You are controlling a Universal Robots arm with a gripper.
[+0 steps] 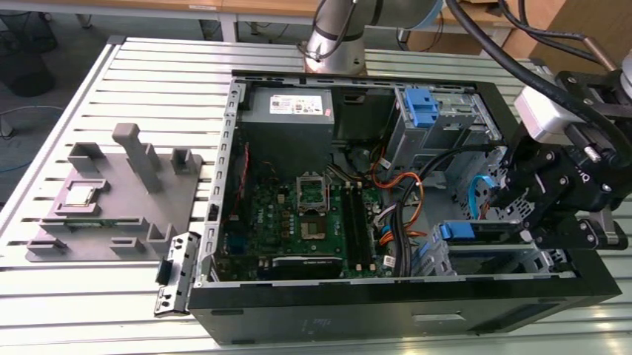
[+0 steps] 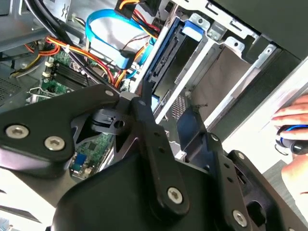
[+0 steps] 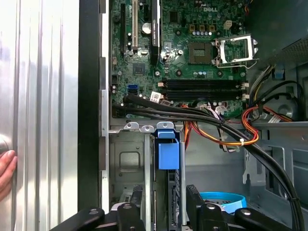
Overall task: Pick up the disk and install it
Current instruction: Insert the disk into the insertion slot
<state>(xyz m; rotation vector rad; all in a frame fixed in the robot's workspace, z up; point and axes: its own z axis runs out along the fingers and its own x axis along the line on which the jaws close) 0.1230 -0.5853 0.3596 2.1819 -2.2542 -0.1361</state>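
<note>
The disk [image 1: 464, 231], silver with a blue carrier frame, sits edge-up in the lower drive cage [image 1: 513, 255] at the exterior view's right of the open computer case. Its blue pull tab [image 3: 168, 150] faces the motherboard in the first wrist view. My gripper [image 1: 519, 222] hovers right over that cage. Its two black fingers [image 3: 137, 199] straddle the disk [image 3: 168, 190] with a gap on each side, so it stands open. In the second wrist view one finger [image 2: 144, 103] lies alongside the disk's blue frame [image 2: 166, 62].
The motherboard [image 1: 296, 214], orange and black cables [image 1: 405, 185] and a blue ribbon cable [image 2: 108, 36] crowd the case beside the cage. A second blue carrier [image 1: 419, 107] sits in the upper bay. A grey fixture [image 1: 118, 200] stands outside. A person's hand [image 3: 6, 168] rests by the case.
</note>
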